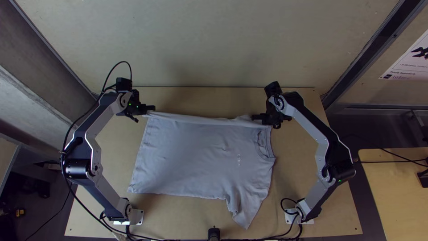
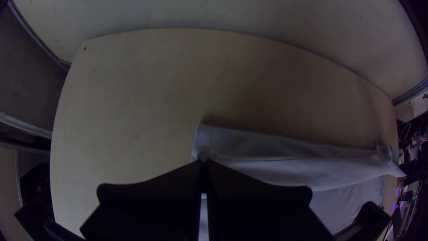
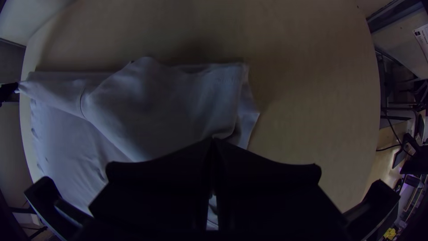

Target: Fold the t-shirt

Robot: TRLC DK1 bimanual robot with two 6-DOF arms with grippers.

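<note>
The light grey-blue t-shirt (image 1: 196, 156) lies on the table, hem at left and collar at right, with one sleeve pointing to the near edge. Its far side is lifted, a strip folding over between the grippers. My left gripper (image 1: 149, 108) is at the shirt's far left corner; in the left wrist view the left gripper (image 2: 203, 164) is shut on the cloth (image 2: 249, 143). My right gripper (image 1: 258, 118) is at the far edge near the collar; in the right wrist view the right gripper (image 3: 214, 142) is shut on the cloth (image 3: 169, 107), near the shoulder.
The light wooden table (image 1: 111, 151) shows around the shirt, with a wall (image 1: 214, 44) behind its far edge. Black cables (image 1: 178, 239) run along the near edge, between the two arm bases. A second wooden surface (image 1: 397, 192) stands at the right.
</note>
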